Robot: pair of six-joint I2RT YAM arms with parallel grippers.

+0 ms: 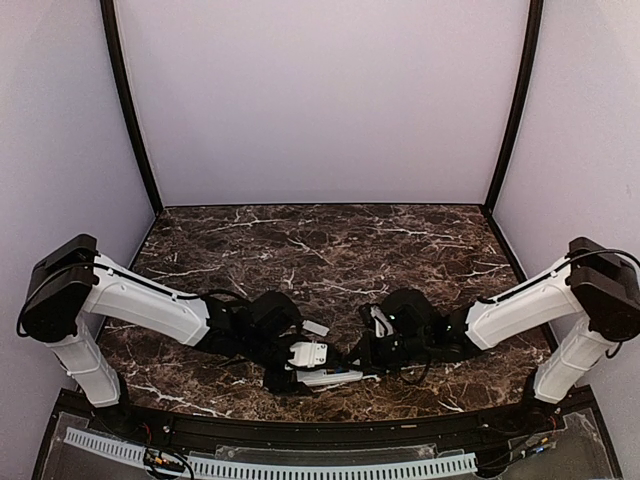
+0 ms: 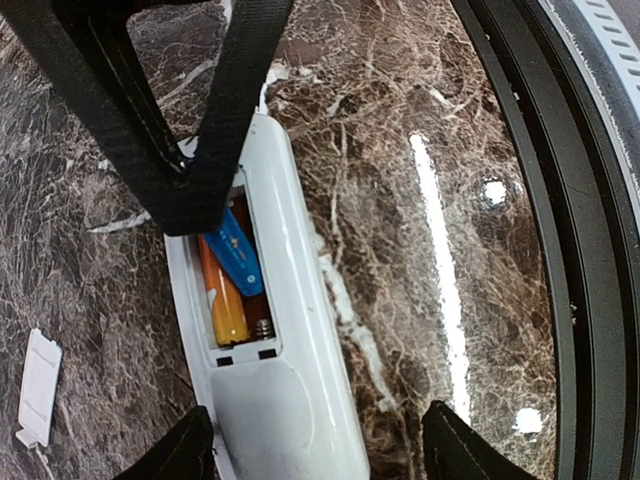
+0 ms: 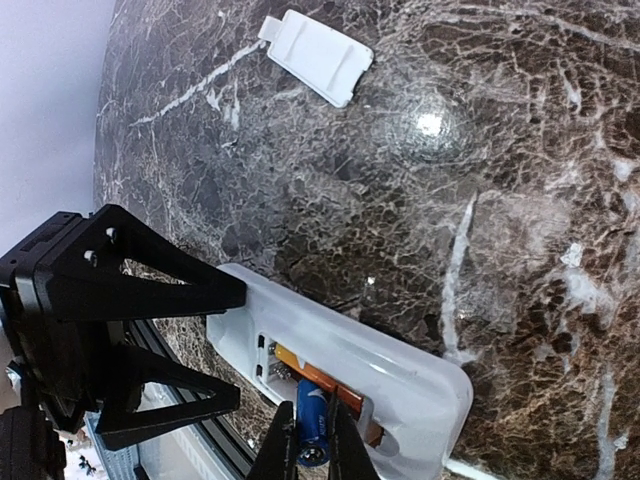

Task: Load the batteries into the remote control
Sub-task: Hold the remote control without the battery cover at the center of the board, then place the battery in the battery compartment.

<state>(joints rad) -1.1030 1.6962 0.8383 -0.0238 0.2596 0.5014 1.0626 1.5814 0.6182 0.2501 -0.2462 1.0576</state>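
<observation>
As blue battery (image 2: pixel 235 255) sits tilted, right gripper (image 3: pixel 312 455) pinches it (orange battery (image 2: pixel 225 305) seated); left gripper (image 2: pixel 320 445), wide, brackets remote control (image 2: pixel 290 400), likely steadying.

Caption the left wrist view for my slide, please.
Right pincer holds the blue battery tilted in the open back of the remote control, beside the orange battery.
</observation>
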